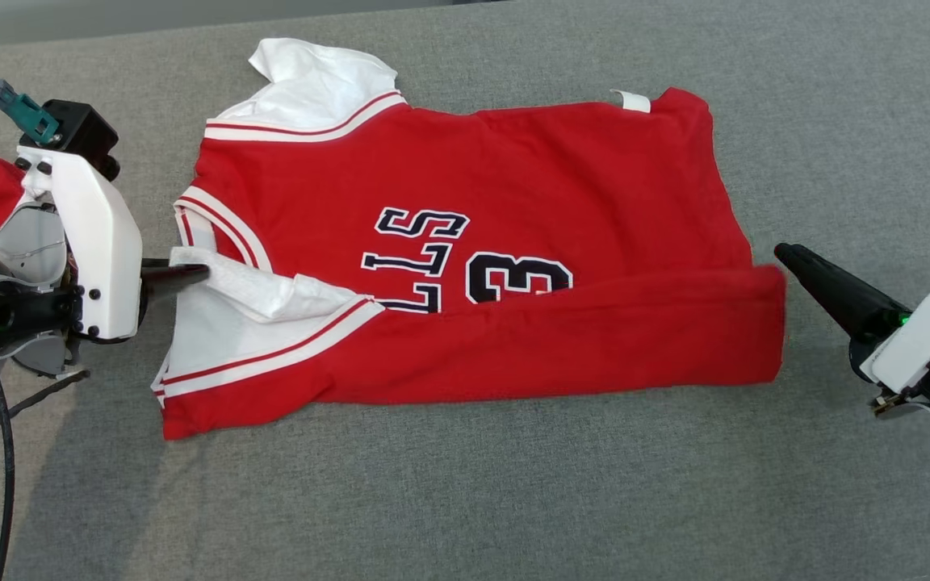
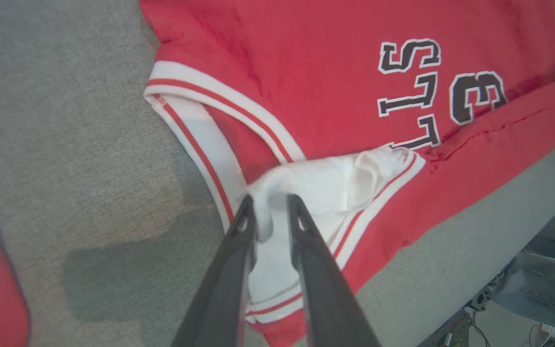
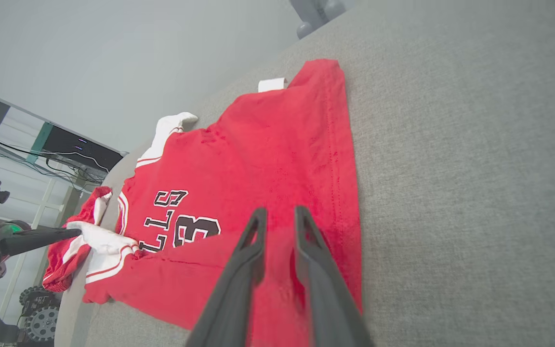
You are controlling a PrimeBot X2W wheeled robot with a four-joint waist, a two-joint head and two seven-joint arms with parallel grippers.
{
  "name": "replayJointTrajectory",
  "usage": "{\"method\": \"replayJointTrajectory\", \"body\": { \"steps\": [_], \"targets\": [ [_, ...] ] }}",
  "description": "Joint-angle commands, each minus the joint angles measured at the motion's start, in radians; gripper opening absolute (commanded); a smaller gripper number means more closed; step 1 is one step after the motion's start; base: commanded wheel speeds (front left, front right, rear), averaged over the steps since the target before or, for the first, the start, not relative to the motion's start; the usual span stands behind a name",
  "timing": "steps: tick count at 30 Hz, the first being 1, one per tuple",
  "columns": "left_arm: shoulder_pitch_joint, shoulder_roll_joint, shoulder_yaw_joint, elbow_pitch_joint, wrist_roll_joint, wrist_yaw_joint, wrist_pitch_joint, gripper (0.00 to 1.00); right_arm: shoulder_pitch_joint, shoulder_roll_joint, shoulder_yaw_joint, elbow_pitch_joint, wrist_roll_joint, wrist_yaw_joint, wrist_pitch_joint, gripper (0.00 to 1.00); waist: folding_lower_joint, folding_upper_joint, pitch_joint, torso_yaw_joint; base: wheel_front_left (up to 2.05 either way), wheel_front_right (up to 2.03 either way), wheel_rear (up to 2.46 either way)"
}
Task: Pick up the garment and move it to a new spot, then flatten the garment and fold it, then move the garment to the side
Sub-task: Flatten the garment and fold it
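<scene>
Left claw (image 2: 269, 201), a slit apart on the white lining (image 2: 325, 185) at 9 o'clock of the jersey (image 1: 513, 186) lying mid-surface (image 1: 836, 484), grip unclear, may snag and drag the fold (image 1: 594, 347) open; right claw (image 3: 280, 210), slightly open and empty, waits at 3 o'clock.

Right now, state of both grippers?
Left gripper: narrowly parted around a white fold of the jersey; grip cannot be told.
Right gripper: slightly open, holding nothing.
</scene>
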Motion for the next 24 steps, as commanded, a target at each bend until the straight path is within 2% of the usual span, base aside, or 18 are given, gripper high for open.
{"method": "replayJointTrajectory", "body": {
  "steps": [1, 10, 16, 18, 21, 24],
  "targets": [
    [0.001, -0.008, 0.006, 0.015, -0.015, -0.014, -0.008, 1.00, -0.006, 0.006, -0.006, 0.016, -0.009, 0.001, -0.023, 1.00, 0.0001, 0.0000, -0.008, 0.003, 0.00, 0.00, 0.00],
    [0.024, -0.010, 0.018, 0.043, 0.003, -0.040, -0.079, 1.00, 0.023, 0.029, -0.014, 0.051, -0.031, 0.001, -0.074, 1.00, 0.0001, 0.0000, -0.060, 0.013, 0.00, 0.00, 0.00],
    [0.085, 0.011, 0.047, 0.010, 0.051, -0.049, -0.258, 1.00, 0.050, 0.051, -0.026, 0.108, -0.097, 0.001, -0.112, 1.00, 0.0001, 0.0000, -0.113, 0.015, 0.00, 0.00, 0.00],
    [0.126, 0.018, 0.060, -0.012, 0.064, -0.035, -0.332, 1.00, 0.066, 0.067, -0.059, 0.136, -0.133, 0.001, -0.120, 1.00, 0.0001, 0.0000, -0.130, 0.015, 0.00, 0.00, 0.00],
    [0.203, 0.029, 0.090, -0.057, 0.062, -0.004, -0.452, 1.00, 0.106, 0.113, -0.166, 0.192, -0.226, 0.001, -0.121, 1.00, 0.0001, 0.0000, -0.149, 0.016, 0.00, 0.00, 0.00],
    [0.274, 0.044, 0.110, -0.087, 0.113, 0.061, -0.591, 1.00, 0.173, 0.175, -0.298, 0.221, -0.337, 0.001, -0.121, 1.00, 0.0001, 0.0000, -0.162, 0.022, 0.00, 0.00, 0.00]
  ]
}}
